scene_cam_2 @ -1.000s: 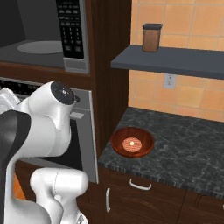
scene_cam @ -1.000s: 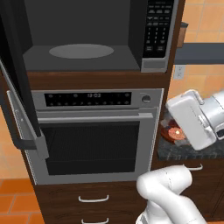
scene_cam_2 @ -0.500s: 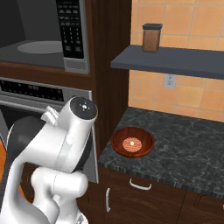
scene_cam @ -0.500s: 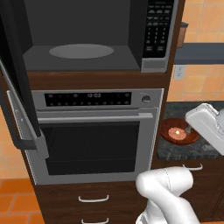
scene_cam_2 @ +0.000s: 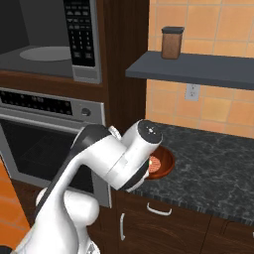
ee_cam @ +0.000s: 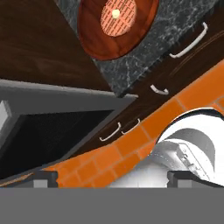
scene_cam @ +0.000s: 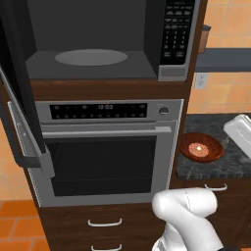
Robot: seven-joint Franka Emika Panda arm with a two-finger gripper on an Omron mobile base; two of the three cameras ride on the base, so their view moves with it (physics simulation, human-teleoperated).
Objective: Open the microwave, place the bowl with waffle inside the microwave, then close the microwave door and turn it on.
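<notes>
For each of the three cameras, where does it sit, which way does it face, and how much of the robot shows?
Left base view: behind the arm's left, facing the open microwave and oven; white arm at lower right.
Right base view: behind the right, facing the counter and shelf; the arm covers part of the bowl with waffle.
Hand view: on the hand, looking down at the bowl; gripper fingertips at bottom.
All three share the bowl.

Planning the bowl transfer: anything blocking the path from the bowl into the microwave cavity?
Nothing visible does. The microwave door is swung open to the left, the turntable is bare, and the bowl with waffle sits uncovered on the dark counter right of the oven.
</notes>
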